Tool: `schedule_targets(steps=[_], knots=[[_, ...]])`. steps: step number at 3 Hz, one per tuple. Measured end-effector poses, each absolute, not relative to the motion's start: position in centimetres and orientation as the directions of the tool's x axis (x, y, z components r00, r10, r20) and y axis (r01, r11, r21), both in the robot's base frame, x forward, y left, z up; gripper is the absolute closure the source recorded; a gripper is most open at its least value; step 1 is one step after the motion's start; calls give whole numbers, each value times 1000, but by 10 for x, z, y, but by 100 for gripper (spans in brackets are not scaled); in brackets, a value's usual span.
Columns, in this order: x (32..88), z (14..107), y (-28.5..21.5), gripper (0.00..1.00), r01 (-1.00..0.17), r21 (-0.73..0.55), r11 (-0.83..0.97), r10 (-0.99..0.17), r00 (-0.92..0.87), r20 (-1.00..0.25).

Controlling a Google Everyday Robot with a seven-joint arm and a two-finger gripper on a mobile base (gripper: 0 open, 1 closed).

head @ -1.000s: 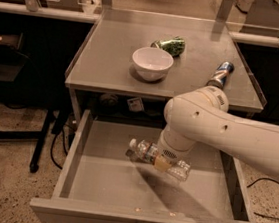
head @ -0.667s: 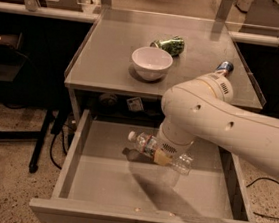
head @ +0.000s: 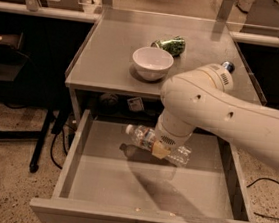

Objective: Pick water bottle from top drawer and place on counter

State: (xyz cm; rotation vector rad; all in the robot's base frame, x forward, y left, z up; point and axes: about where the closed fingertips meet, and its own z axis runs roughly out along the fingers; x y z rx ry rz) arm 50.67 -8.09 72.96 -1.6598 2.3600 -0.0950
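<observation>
Camera view: gripper [head: 161, 149] grips water bottle [head: 144, 136] sideways, apparently just above the top drawer [head: 103, 176] floor; lift underway, next needs raising clear, then onto counter [head: 113, 55] behind drawer.

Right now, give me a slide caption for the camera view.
Robot claw holds the water bottle above the open drawer floor, below the counter with a white bowl.

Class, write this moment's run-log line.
gripper: over top drawer, shut on water bottle | water bottle: off drawer floor | counter: bowl, no bottle yet
</observation>
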Motion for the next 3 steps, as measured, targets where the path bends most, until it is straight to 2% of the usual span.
schedule_targets(steps=[2,3], knots=[[543,818,-33,100,-930,-279,239,-958,-180,-224],[547,827,-28,100,-928,-289,234,-958,-169,-233]])
